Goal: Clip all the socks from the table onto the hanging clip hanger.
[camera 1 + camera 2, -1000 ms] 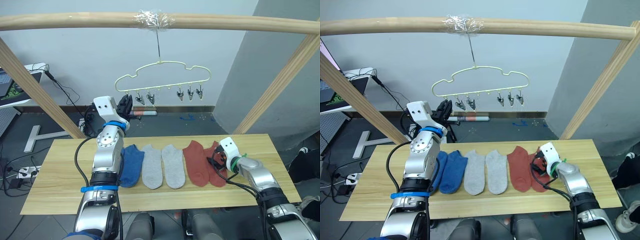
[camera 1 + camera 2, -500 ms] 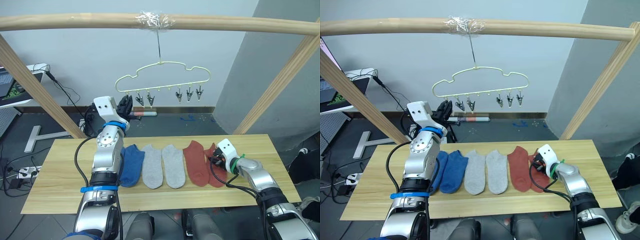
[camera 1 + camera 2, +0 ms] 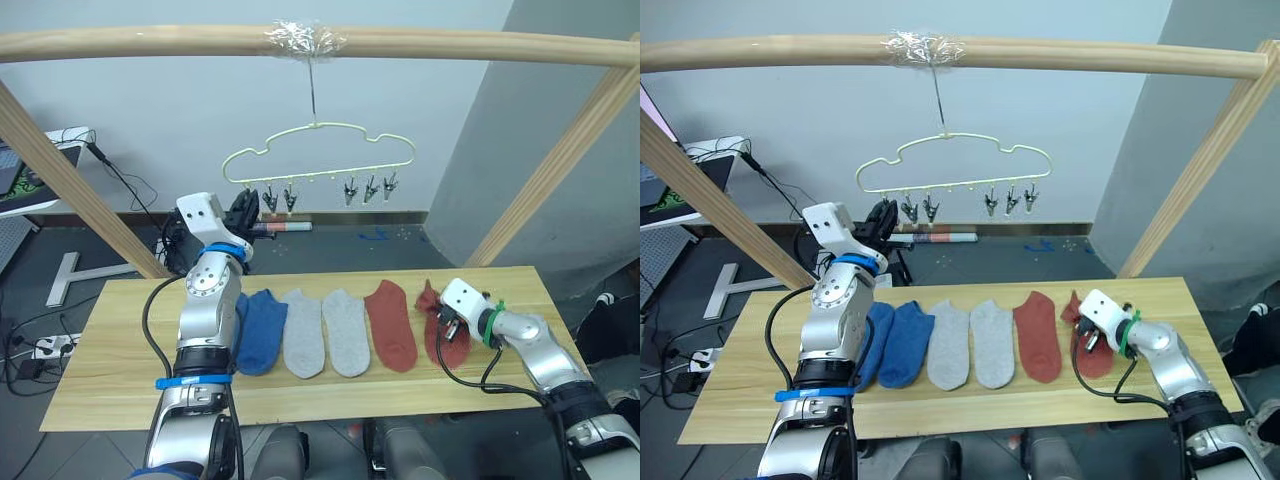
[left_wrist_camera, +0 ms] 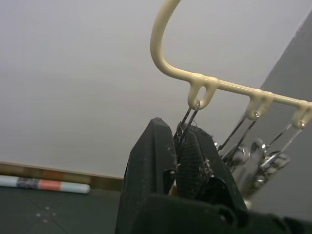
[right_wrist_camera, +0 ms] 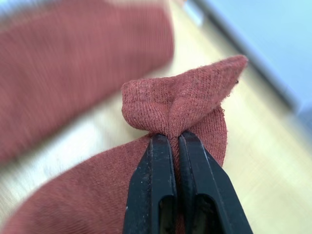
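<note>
Several socks lie in a row on the table (image 3: 110, 375): two blue socks (image 3: 262, 330) beside my left arm, two grey socks (image 3: 303, 335) (image 3: 348, 332) and two rust red socks (image 3: 391, 327). My right gripper (image 5: 170, 139) is shut on the bunched cuff of the rightmost red sock (image 5: 181, 100), low over the table at the right (image 3: 447, 322). The clip hanger (image 3: 318, 145) hangs from the top bar. My left gripper (image 4: 183, 129) is raised to it and shut on its leftmost clip (image 4: 191, 114). The other clips (image 3: 368, 188) hang bare.
A thick wooden bar (image 3: 150, 42) crosses overhead, with slanted wooden posts at left (image 3: 70, 180) and right (image 3: 560, 165). Cables and a power strip (image 3: 45, 345) lie on the floor to the left. The table's front strip is bare wood.
My right gripper has gone from open to shut on the rightmost red sock's cuff and drawn it a little to the right, away from its pair. My left gripper stays on the clip.
</note>
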You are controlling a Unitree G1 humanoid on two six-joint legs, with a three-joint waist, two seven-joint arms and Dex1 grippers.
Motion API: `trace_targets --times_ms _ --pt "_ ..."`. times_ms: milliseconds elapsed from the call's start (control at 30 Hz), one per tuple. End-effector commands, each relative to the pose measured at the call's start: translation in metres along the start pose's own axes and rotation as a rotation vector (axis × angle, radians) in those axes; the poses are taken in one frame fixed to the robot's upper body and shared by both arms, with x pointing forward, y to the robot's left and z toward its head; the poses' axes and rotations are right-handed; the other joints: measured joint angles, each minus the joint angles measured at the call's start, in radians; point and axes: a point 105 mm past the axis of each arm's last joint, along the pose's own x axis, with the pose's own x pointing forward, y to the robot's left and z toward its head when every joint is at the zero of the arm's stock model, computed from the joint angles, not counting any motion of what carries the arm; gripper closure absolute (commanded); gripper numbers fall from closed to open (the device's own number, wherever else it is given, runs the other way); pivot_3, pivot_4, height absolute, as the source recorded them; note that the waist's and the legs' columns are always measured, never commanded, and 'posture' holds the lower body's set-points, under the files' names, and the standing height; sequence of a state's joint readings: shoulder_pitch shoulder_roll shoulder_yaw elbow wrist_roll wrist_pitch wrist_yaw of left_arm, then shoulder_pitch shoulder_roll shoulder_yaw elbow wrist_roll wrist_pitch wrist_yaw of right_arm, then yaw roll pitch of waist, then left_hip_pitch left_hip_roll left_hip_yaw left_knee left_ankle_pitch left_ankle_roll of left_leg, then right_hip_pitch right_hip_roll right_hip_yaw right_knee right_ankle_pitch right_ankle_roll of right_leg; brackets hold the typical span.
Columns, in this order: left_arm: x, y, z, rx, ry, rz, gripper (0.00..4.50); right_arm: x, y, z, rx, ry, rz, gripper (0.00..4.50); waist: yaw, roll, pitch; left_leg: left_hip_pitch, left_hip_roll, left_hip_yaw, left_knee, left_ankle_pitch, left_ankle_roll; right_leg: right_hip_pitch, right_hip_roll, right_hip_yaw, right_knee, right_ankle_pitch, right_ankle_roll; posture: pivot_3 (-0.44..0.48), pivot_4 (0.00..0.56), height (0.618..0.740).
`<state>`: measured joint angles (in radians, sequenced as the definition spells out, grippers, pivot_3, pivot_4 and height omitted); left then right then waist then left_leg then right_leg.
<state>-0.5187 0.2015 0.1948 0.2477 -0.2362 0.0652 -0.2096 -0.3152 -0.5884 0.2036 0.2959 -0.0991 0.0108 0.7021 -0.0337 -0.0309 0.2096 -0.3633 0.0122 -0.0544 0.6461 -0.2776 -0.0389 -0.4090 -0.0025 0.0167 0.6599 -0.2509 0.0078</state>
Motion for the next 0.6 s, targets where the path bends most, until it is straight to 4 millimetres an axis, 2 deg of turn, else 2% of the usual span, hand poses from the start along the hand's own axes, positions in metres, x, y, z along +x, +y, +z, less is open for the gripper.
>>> trace_targets --times_ms 33,100,167,233,433,533,600 --pt "-0.004 0.000 0.011 -0.085 -0.014 -0.037 4.36 -0.001 0.010 0.046 -0.134 -0.144 0.065 4.49 0.001 0.000 0.000 0.000 0.000 -0.001 0.000 0.000 0.000 0.000 0.000 0.000 0.000 0.000 0.000 0.008 0.205 0.740" --pt "-0.008 -0.007 0.011 -0.173 0.029 -0.103 4.36 0.003 0.025 0.080 -0.233 -0.241 0.123 4.49 0.001 0.000 0.001 0.000 0.000 -0.001 0.000 0.000 0.000 0.000 0.000 -0.001 0.001 0.000 0.000 0.008 0.205 0.740" --pt "-0.014 -0.010 0.013 -0.248 0.067 -0.155 4.36 0.010 0.039 0.105 -0.301 -0.311 0.166 4.49 -0.001 0.000 0.001 0.000 0.000 -0.001 0.000 0.000 -0.001 0.000 0.000 0.000 0.000 0.000 0.000 0.007 0.206 0.740" --pt "-0.018 -0.014 0.016 -0.320 0.095 -0.193 4.36 0.017 0.048 0.122 -0.325 -0.356 0.188 4.49 -0.001 0.000 0.002 0.000 0.000 -0.001 0.000 0.001 -0.002 0.000 0.000 0.000 0.000 0.000 0.000 0.012 0.205 0.740" --pt "-0.024 -0.013 0.016 -0.392 0.153 -0.209 4.36 0.045 0.067 0.150 -0.323 -0.422 0.240 4.49 0.008 -0.001 0.003 0.000 0.000 -0.004 0.000 0.003 -0.005 0.000 -0.001 -0.002 0.001 0.000 0.000 0.023 0.205 0.740" --pt "-0.025 -0.015 0.018 -0.387 0.159 -0.228 4.36 0.054 0.070 0.160 -0.320 -0.440 0.252 4.49 0.008 -0.001 0.003 -0.001 -0.001 -0.004 0.000 0.003 -0.006 0.000 -0.001 -0.001 0.000 0.001 -0.002 0.035 0.204 0.740" --pt "-0.027 -0.021 0.021 -0.409 0.155 -0.252 4.36 0.066 0.068 0.177 -0.315 -0.469 0.239 4.49 0.008 -0.001 0.004 -0.001 -0.001 -0.004 0.000 0.003 -0.006 0.000 -0.002 -0.001 0.000 0.002 -0.003 0.041 0.203 0.740"
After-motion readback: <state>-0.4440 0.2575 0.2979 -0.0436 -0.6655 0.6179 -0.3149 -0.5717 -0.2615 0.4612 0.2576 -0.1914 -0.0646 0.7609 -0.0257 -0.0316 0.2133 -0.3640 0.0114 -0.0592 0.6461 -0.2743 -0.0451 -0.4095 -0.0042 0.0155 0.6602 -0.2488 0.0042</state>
